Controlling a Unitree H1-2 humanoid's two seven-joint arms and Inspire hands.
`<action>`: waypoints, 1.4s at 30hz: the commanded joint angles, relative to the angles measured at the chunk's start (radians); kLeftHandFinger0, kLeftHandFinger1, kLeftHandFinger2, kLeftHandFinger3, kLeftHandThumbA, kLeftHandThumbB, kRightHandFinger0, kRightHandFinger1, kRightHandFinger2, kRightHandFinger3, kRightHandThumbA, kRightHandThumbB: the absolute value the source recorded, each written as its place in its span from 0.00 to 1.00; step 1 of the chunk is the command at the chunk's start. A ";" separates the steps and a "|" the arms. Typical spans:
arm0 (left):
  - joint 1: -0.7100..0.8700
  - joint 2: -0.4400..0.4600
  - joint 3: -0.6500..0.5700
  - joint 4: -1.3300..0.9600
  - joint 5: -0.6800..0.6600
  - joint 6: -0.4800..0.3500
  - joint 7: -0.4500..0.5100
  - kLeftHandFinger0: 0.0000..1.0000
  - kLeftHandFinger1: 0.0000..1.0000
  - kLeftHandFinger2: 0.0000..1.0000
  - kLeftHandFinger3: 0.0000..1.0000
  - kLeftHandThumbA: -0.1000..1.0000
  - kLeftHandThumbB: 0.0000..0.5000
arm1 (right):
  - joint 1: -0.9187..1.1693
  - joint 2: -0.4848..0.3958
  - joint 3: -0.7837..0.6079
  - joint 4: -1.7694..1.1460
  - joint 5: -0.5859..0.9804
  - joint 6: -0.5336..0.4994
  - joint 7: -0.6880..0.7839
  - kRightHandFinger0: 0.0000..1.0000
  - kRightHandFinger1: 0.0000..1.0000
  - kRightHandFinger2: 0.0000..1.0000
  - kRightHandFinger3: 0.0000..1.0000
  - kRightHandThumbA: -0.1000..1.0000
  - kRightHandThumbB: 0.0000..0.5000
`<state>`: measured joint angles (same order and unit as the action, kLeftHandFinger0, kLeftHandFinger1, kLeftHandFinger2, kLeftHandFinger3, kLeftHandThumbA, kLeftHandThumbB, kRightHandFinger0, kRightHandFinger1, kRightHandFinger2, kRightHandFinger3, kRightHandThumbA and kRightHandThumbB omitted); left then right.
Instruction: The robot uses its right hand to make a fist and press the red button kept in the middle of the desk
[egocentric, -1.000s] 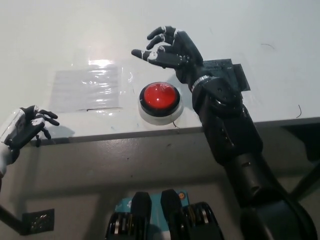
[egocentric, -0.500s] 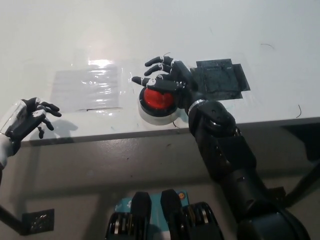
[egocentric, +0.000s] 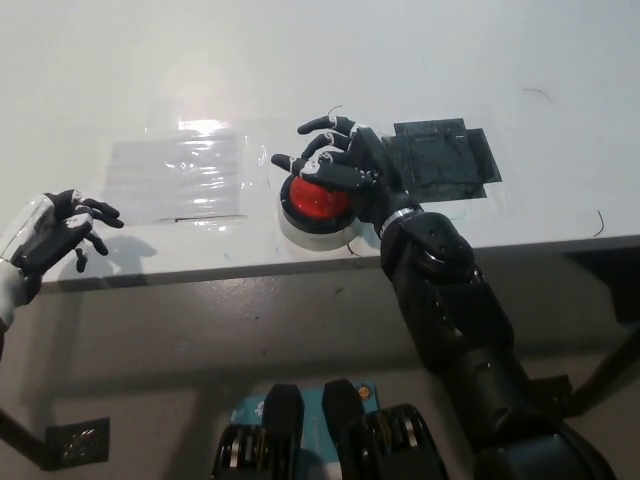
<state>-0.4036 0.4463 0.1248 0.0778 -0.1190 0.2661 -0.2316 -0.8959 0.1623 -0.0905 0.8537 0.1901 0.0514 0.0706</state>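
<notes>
— Where is the round red dome button (egocentric: 314, 202) on its white base?
— Near the white desk's (egocentric: 420, 60) front edge, midway along.
— And the hands?
— The black right hand (egocentric: 345, 168) lies over the button's far right side, fingers spread, holding nothing. The white left hand (egocentric: 55, 232) rests open at the front left edge.

My black right hand (egocentric: 345, 165) is over the red button (egocentric: 315, 200), covering its far right part. Its fingers (egocentric: 300, 160) are spread apart and point left, not made into a fist. I cannot tell if the hand touches the button. The button sits near the front edge of the white desk (egocentric: 120, 70). A dark square patch (egocentric: 445, 160) lies just right of my hand. A shiny clear sheet (egocentric: 180, 175) lies to the left. My white left hand (egocentric: 55, 235) rests at the desk's near left edge, fingers apart.
</notes>
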 joint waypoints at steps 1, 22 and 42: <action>-0.036 0.041 0.006 -0.015 0.007 -0.025 -0.012 0.20 0.32 0.48 0.62 0.55 0.00 | 0.045 0.000 -0.025 0.009 0.025 0.082 -0.018 0.00 0.00 0.29 0.41 1.00 0.44; -0.003 0.047 0.013 -0.031 0.004 -0.023 -0.011 0.18 0.31 0.46 0.60 0.58 0.00 | -0.056 -0.022 -0.025 -0.051 0.038 0.081 -0.003 0.00 0.00 0.32 0.43 1.00 0.49; 0.033 0.042 0.015 -0.028 0.006 -0.033 -0.005 0.19 0.32 0.49 0.61 0.57 0.00 | -0.163 -0.130 -0.078 -0.432 0.046 0.257 -0.059 0.00 0.15 0.38 0.32 1.00 0.69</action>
<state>-0.3646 0.4614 0.1260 0.0744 -0.1139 0.2650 -0.2320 -1.0384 0.0777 -0.1603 0.5015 0.2367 0.2712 0.0254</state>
